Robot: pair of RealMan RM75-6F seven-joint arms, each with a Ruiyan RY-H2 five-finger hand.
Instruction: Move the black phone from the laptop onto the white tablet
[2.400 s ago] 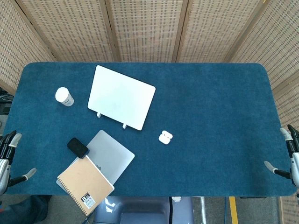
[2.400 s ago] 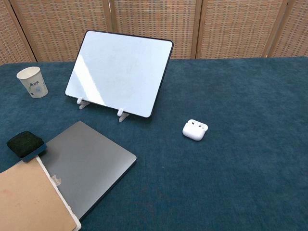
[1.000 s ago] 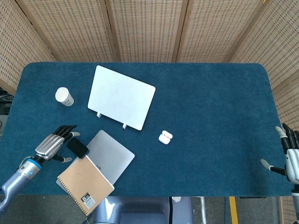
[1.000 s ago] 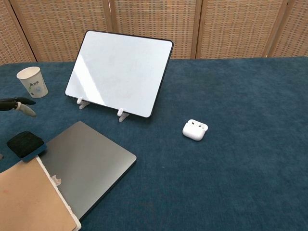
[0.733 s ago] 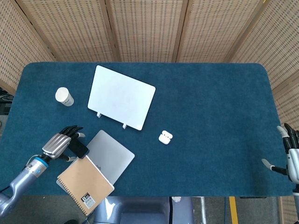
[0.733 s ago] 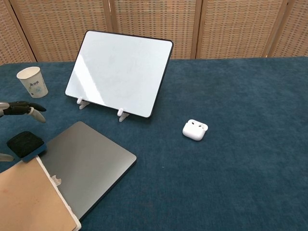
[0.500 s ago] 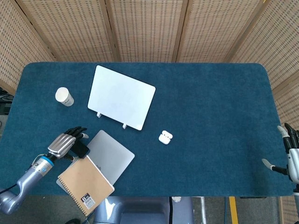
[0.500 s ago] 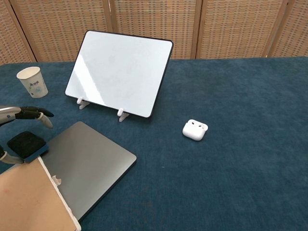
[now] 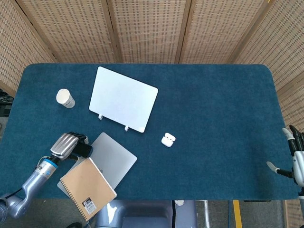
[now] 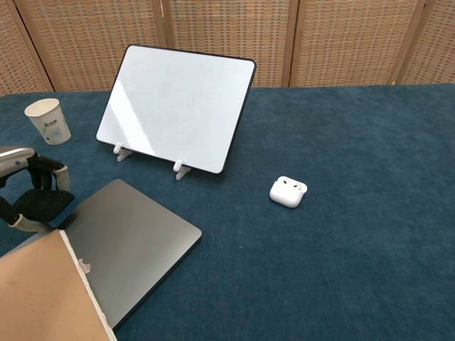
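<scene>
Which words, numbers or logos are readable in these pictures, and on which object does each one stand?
Notebook: black-and-white corner label with a large "B"; the smaller print is unreadable.
Paper cup: bluish print, too blurred to read.
Laptop: pale logo by the notebook's edge, partly hidden.
No text shows elsewhere.

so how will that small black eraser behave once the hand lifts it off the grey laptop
The small black eraser looks like a thick felt block, so it should lift without flexing. Its smooth look suggests it may slip between the left hand fingers. Set on the steeply propped whiteboard, it would probably slide down.
</scene>
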